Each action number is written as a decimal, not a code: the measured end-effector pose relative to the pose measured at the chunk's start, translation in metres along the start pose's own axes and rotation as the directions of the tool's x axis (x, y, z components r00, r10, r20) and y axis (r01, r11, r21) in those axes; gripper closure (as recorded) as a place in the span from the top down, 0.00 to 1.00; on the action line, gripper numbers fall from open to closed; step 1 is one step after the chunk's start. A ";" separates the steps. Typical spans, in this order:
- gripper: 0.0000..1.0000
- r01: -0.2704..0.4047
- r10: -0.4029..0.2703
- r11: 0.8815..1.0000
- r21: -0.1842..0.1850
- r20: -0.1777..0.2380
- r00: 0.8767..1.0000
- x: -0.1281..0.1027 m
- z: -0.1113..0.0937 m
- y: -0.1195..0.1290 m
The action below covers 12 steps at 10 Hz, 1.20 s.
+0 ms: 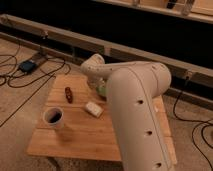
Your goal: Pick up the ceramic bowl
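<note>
The light-green ceramic bowl [102, 90] sits at the back middle of the wooden table [75, 135]. Only a thin sliver of it shows beside my big white arm [135, 110], which covers the rest. My gripper [94, 83] reaches down at the bowl's left edge, below the rounded wrist [92, 66]. I cannot tell whether it touches the bowl.
A white mug with a dark inside [53, 118] stands at the table's front left. A small dark red-brown object [68, 94] lies at the left and a white block [93, 108] near the middle. Cables and a blue box [27, 65] lie on the floor at the left.
</note>
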 end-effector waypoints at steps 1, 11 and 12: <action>0.75 0.000 0.000 1.000 0.007 -0.014 1.000 0.000 0.006 -0.004; 0.02 0.014 -0.012 1.000 0.025 -0.070 0.997 -0.014 0.022 -0.008; 0.00 0.035 -0.032 0.999 0.038 -0.078 0.996 -0.018 0.015 -0.001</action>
